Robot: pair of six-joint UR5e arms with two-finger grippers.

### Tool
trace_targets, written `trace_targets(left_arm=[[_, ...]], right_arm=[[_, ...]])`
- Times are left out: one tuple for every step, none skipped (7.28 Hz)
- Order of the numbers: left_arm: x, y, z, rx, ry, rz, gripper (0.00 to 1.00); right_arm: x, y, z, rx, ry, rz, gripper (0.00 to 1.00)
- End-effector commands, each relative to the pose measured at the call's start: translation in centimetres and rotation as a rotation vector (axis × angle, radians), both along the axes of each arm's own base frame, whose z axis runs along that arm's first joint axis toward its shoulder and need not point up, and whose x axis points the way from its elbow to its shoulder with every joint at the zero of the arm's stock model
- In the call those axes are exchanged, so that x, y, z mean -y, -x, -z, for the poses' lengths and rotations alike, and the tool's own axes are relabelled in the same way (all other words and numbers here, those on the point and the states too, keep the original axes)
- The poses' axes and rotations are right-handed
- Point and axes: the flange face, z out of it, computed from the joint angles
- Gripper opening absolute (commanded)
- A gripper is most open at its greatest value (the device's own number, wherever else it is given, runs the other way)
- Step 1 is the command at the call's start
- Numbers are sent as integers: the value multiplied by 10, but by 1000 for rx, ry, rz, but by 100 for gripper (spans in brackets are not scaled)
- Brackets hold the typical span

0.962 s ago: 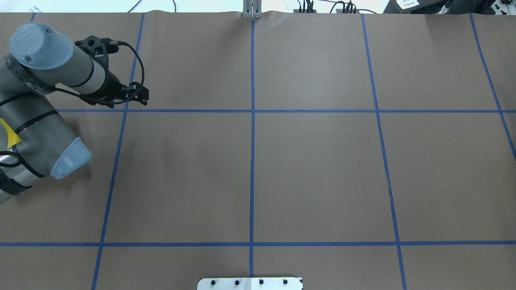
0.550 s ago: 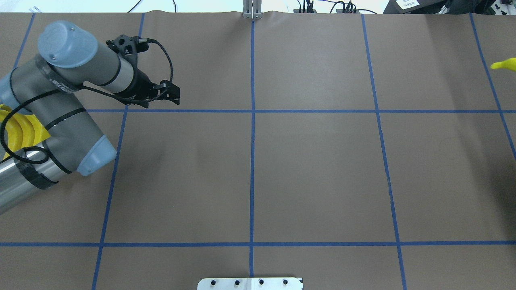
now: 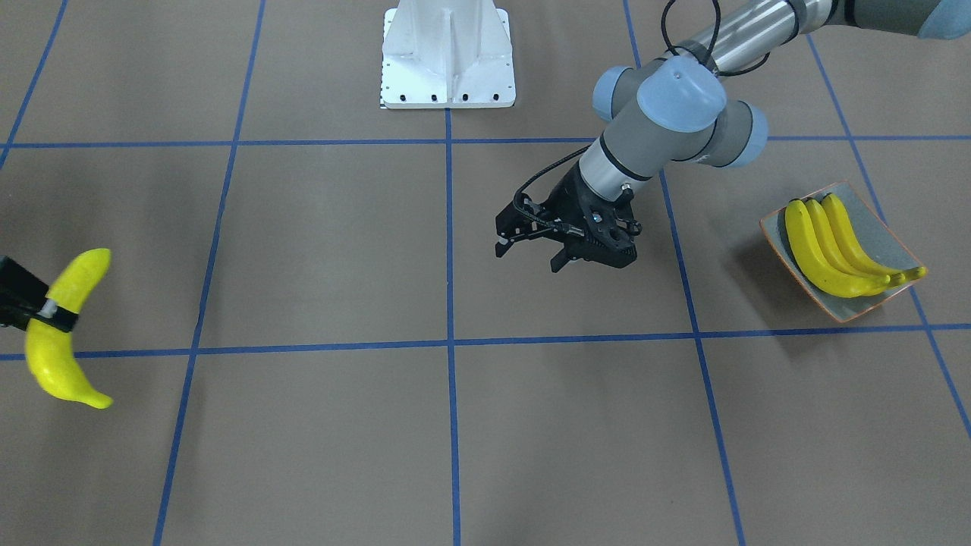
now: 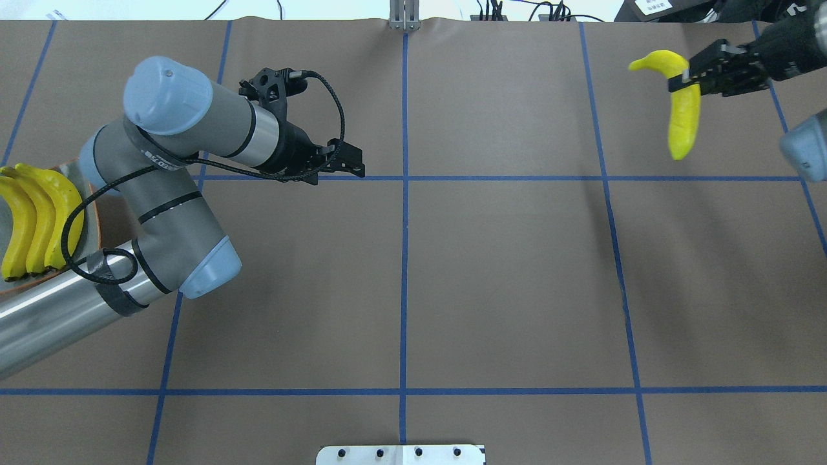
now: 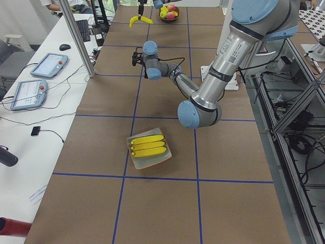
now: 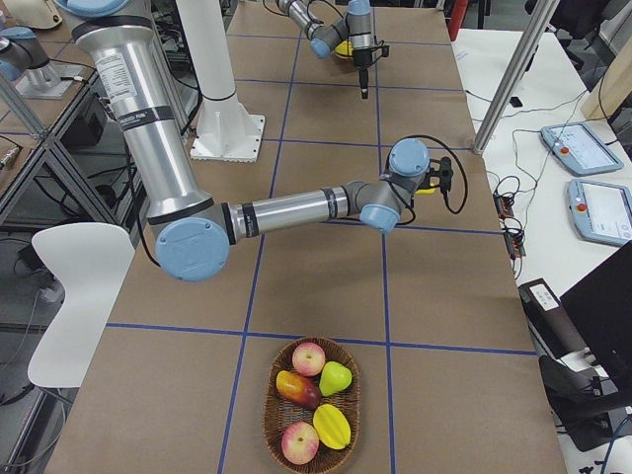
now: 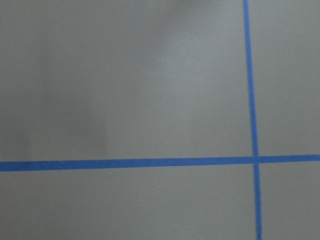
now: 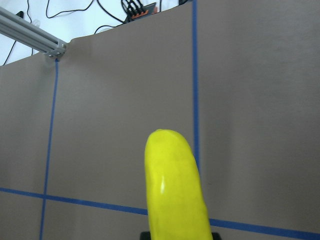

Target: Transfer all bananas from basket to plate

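- While my right gripper [image 4: 682, 80] gripped the middle of the last glossy yellow plastic banana [image 4: 685, 123], it hung balanced in the air, well apart from the squarish grey-green glazed plate [image 3: 872, 221] with an orange-brown rim.
- Three like bananas [image 3: 823, 250] lay side by side in that plate.
- My left gripper [image 3: 529, 256], empty with jaws spread, hung between plate and carried banana, likely to receive it.
- Far from the plate, the woven basket [image 6: 268, 415] held only other fruit [image 6: 308, 358].

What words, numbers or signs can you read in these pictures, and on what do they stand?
Nothing reads clearly.
Left arm: white lettering on its black band, too small.
Right arm: dark lettering on its tube, blurred.
White label, overhead view's top edge: too small.
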Motion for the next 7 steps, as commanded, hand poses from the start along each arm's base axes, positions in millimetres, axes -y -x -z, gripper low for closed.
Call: trace_targets(left_arm=[[-19,-25,35,-110,3,-24,100],[-31,-33,55,-165,-38,-46,99],[-44,-42,74,-197,-60,-70,98],[-52,-50,94,-221,-79,-70,97],[-62,-60,97,-225,-83,-67,96],[-64,-62,103,-232,-88,-63,96],[-64,-62,103,-234,-89,-63,96]], right_arm=[[-26,103,70,59,29,-34,0],[-36,133,84,77,60,-50,0],[-43,145,93,91,60,-35,0],[-50,159,107,105,52,-14,0],[-58,175,121,128,71,3,0],[-67,194,134,139,57,4,0],[-78,202,142,154,65,16,0]])
